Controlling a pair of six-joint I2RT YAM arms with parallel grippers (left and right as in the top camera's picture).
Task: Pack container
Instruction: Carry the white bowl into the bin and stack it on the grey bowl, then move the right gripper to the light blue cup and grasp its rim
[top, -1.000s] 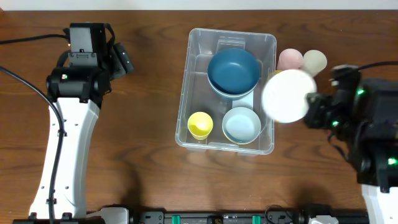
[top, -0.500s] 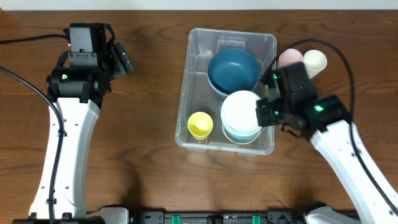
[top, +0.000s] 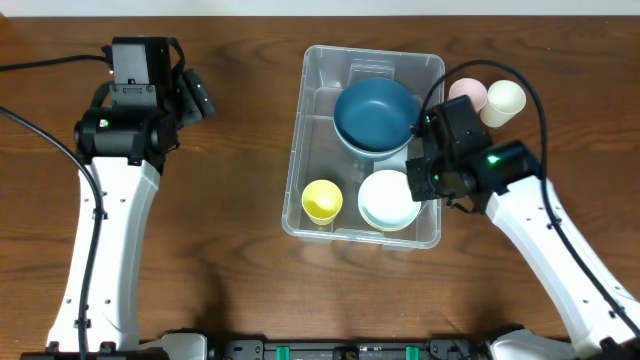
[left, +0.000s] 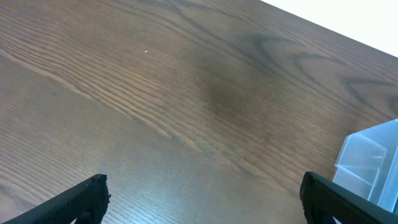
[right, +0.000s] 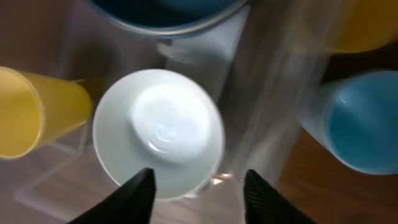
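Observation:
The container (top: 298, 150), a clear plastic bin, stands mid-table. Inside it are a dark blue bowl (top: 374, 112), a yellow cup (top: 322, 200) and a white bowl (top: 388, 198). My right gripper (top: 420, 182) hovers over the bin's right wall, open, with nothing between its fingers. In the right wrist view the white bowl (right: 158, 134) lies just below the right gripper (right: 199, 183), beside the yellow cup (right: 25, 112). My left gripper (top: 195, 95) is far to the left; in its wrist view the left gripper (left: 199, 193) stands wide open over bare wood, the container's corner (left: 373, 165) at the right edge.
A pink cup (top: 467, 92) and a cream cup (top: 505, 98) stand just right of the bin. The right wrist view shows a light blue cup (right: 360, 124) outside the bin's wall. Brown wooden table (top: 230, 230) lies all around.
The right arm carried the white bowl from right of the bin into it, onto the light blue bowl, then opened its jaws and let go. The left arm has not moved.

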